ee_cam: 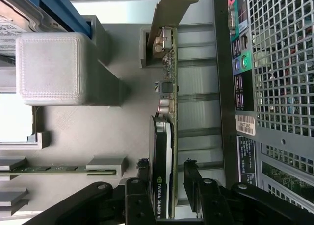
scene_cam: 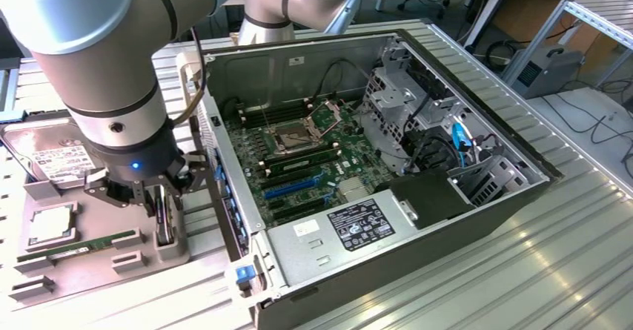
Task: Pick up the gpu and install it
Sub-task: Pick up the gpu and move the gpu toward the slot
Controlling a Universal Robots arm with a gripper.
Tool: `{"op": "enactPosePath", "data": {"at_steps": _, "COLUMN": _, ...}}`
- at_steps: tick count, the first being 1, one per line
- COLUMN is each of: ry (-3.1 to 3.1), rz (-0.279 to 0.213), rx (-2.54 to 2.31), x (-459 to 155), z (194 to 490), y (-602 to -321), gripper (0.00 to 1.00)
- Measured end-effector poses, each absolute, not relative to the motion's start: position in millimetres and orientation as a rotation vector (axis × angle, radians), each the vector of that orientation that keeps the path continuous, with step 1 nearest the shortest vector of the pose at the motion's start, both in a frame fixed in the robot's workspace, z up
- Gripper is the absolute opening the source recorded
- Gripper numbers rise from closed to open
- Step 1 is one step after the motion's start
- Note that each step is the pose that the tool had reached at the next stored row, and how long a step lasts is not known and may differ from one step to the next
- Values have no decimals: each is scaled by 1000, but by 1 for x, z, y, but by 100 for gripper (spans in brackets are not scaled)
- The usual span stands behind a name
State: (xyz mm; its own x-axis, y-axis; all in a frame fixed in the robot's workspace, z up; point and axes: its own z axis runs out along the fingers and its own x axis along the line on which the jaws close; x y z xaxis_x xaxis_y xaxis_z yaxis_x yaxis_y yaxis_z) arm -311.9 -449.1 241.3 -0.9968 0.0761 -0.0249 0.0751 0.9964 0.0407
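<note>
End effector open, astride the upright gpu

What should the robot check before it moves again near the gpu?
1. The gripper is open: ok.
2. The gpu sits between its fingers: ok, one finger on each side.
3. The gpu is gripped: not ok, the jaws stand wide.
4. The gpu stands on edge in the holder: ok.
5. The case is open: ok, the board shows.
6. The blue slot is free: ok, it looks empty.
</note>
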Motion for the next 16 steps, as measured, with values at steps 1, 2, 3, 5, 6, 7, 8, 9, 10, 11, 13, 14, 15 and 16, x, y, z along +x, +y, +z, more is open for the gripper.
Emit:
{"op": "enactPosePath", "data": {"at_steps": 1, "ry": 3112, "rz": 62, "rx": 118, "x": -312, "z": 241, "y": -449, "gripper": 42}}
{"op": "enactPosePath", "data": {"at_steps": 2, "ry": 3112, "rz": 62, "rx": 118, "x": -312, "z": 241, "y": -449, "gripper": 42}}
{"op": "enactPosePath", "data": {"at_steps": 3, "ry": 3112, "rz": 62, "rx": 118, "x": -312, "z": 241, "y": -449, "gripper": 42}}
{"op": "enactPosePath", "data": {"at_steps": 5, "ry": 3112, "rz": 62, "rx": 118, "x": -312, "z": 240, "y": -449, "gripper": 42}}
{"op": "enactPosePath", "data": {"at_steps": 6, "ry": 3112, "rz": 62, "rx": 118, "x": -312, "z": 240, "y": -449, "gripper": 42}}
{"op": "enactPosePath", "data": {"at_steps": 7, "ry": 3112, "rz": 62, "rx": 118, "x": -312, "z": 240, "y": -449, "gripper": 42}}
{"op": "enactPosePath", "data": {"at_steps": 8, "ry": 3112, "rz": 62, "rx": 118, "x": -312, "z": 240, "y": -449, "gripper": 42}}
{"op": "enactPosePath", "data": {"at_steps": 9, "ry": 3112, "rz": 62, "rx": 118, "x": -312, "z": 240, "y": -449, "gripper": 42}}
{"op": "enactPosePath", "data": {"at_steps": 10, "ry": 3112, "rz": 62, "rx": 118, "x": -312, "z": 240, "y": -449, "gripper": 42}}
{"op": "enactPosePath", "data": {"at_steps": 11, "ry": 3112, "rz": 62, "rx": 118, "x": -312, "z": 239, "y": -449, "gripper": 42}}
{"op": "enactPosePath", "data": {"at_steps": 13, "ry": 3112, "rz": 52, "rx": 118, "x": -312, "z": 238, "y": -447, "gripper": 42}}
{"op": "enactPosePath", "data": {"at_steps": 14, "ry": 3112, "rz": 40, "rx": 118, "x": -312, "z": 238, "y": -442, "gripper": 42}}
{"op": "enactPosePath", "data": {"at_steps": 15, "ry": 3112, "rz": 37, "rx": 117, "x": -312, "z": 238, "y": -426, "gripper": 42}}
{"op": "enactPosePath", "data": {"at_steps": 16, "ry": 3112, "rz": 37, "rx": 118, "x": -314, "z": 238, "y": -412, "gripper": 42}}
